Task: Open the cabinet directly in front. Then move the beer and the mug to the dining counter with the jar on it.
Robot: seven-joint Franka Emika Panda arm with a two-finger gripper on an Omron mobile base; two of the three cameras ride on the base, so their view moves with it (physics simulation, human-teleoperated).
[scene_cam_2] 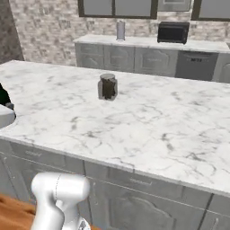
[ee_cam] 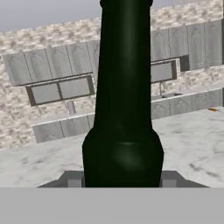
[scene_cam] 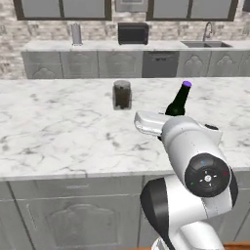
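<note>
A broad dining counter [scene_cam: 58, 127] of white, grey-veined marble spans the kitchen. Over it, close to the slab's near edge, the white arm carries the beer [scene_cam: 178, 100], tilted so its neck leans to the right. The jar [scene_cam: 121, 94], clear glass with dark brown contents and a grey lid, stands upright near the slab's middle, apart from the bottle and further from the near edge.

The bottle is slim and nearly black, tapering from a rounded shoulder to a long neck with a purple cap. In the hand view its lower body rises directly between the two fingertips of the gripper [ee_cam: 122, 179], which looks closed on the bottle at about half its spread.

Glass like this is likely rigid, smooth and breakable, and modest in weight; a hold low on the wide body, as here, seems safest, and setting it down upright will need gentle contact with the marble.
</note>
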